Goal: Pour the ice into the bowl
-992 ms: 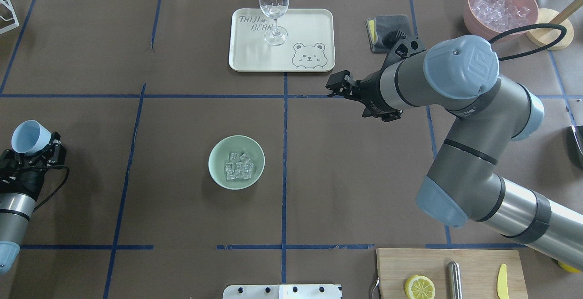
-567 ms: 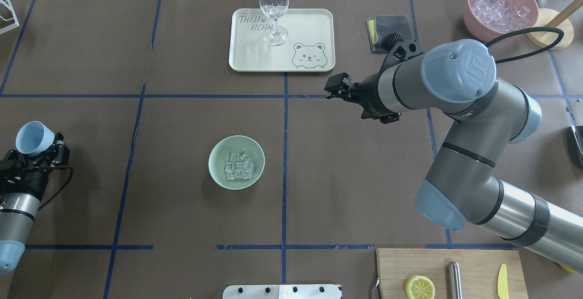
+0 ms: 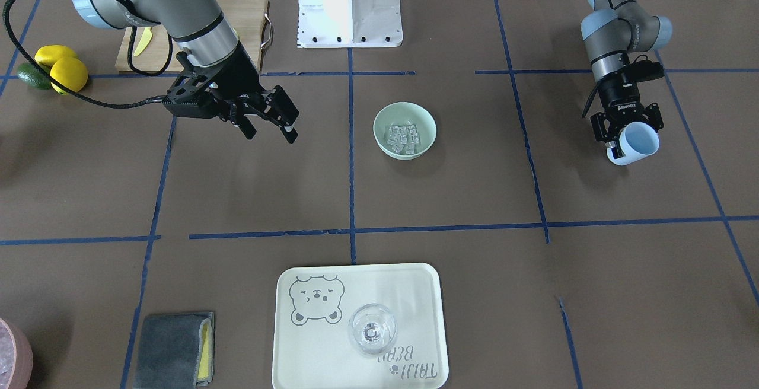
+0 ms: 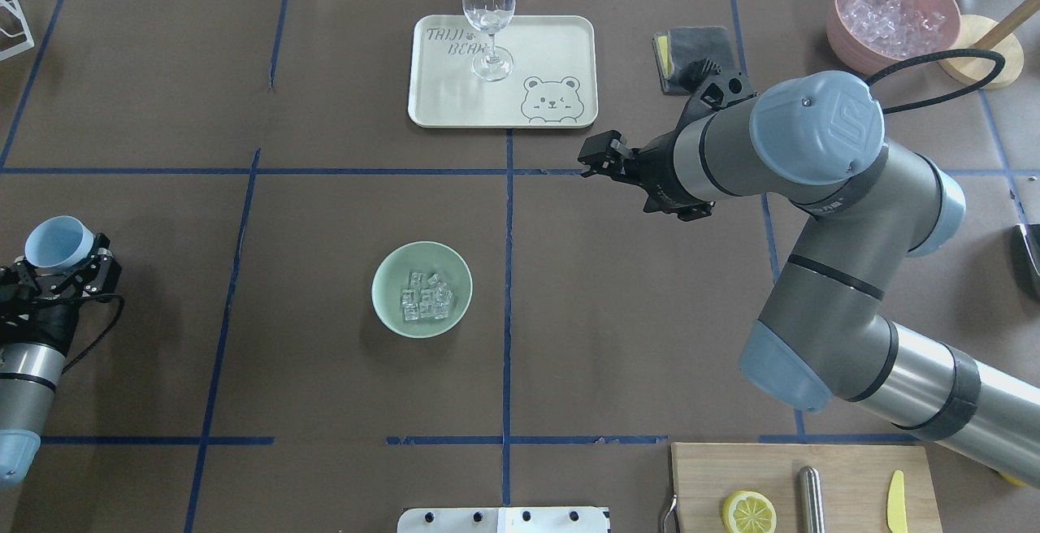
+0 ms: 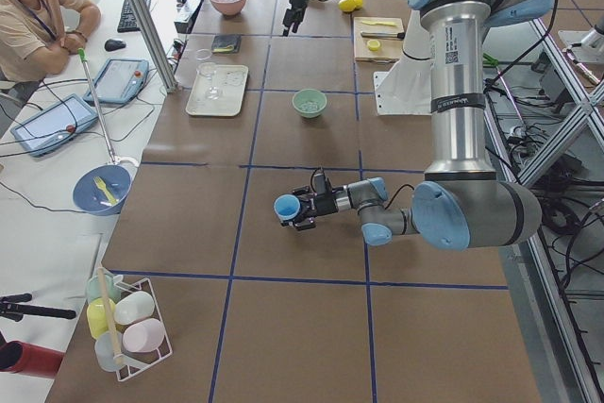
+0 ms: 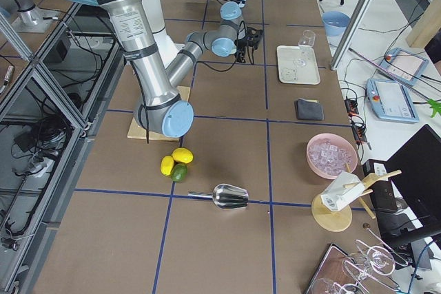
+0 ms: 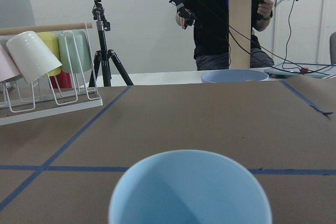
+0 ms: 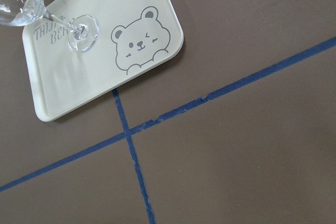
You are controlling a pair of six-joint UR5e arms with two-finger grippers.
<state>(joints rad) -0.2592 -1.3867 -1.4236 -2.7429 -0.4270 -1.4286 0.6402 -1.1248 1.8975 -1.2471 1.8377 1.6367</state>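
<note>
Our left claw (image 3: 627, 135) is opening around the cup (image 3: 639, 140); the bowl (image 3: 428, 140), holding the ice (image 3: 403, 134), sits well off to its right. Our right claw (image 3: 271, 134) hangs spread and empty, the bowl well apart on its left.

Basically a dull brown worktop (image 4: 650, 314) gridded with blue tape lines (image 4: 507, 273), a pale mint-green bowl (image 4: 388, 277) of clear glassy ice (image 4: 426, 297), a light blue cup (image 4: 53, 242), a cream tray (image 4: 552, 37) with a grey winking-bear print (image 4: 550, 99) and lettering, plus a pink bowl (image 4: 841, 29) at the far right corner.
</note>
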